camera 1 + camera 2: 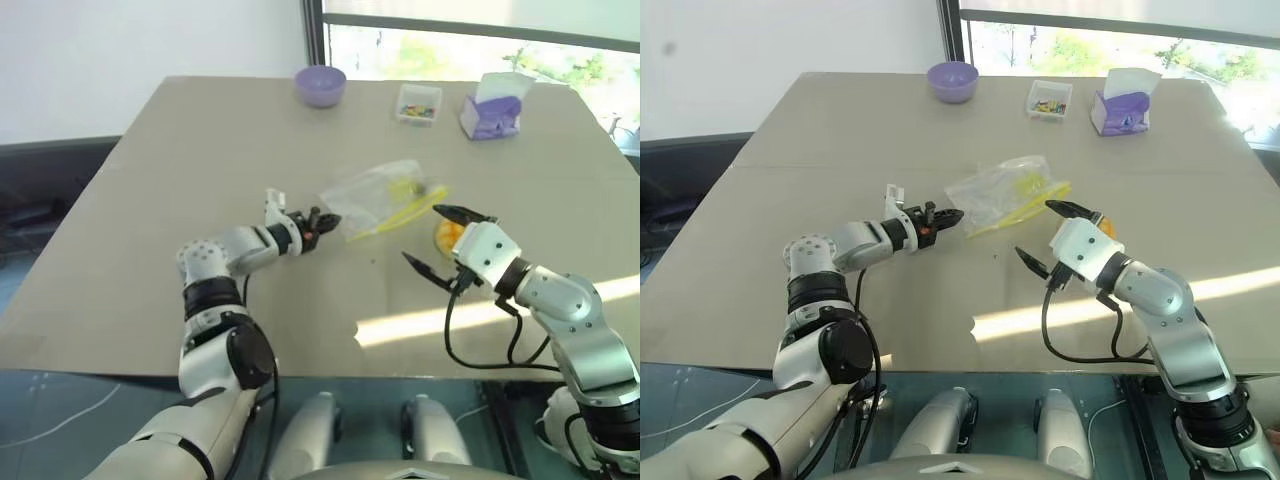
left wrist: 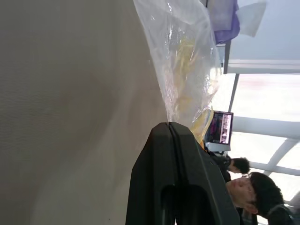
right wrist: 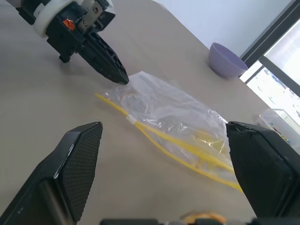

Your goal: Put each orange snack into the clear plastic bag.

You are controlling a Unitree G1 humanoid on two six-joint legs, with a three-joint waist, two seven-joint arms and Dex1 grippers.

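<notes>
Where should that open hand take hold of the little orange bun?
Probably across its round sides, coming from above. The orange bun lies flat on the table, tucked beside the right gripper, whose fingers stand wide open.

A tan table carries three things along its far edge; a purple bowl at about twelve o'clock; a small clear box of coloured bits toward one o'clock, near the bowl; a purple-and-white tissue packet just beyond it, white tissue standing up; a person shows in the left wrist view.
</notes>
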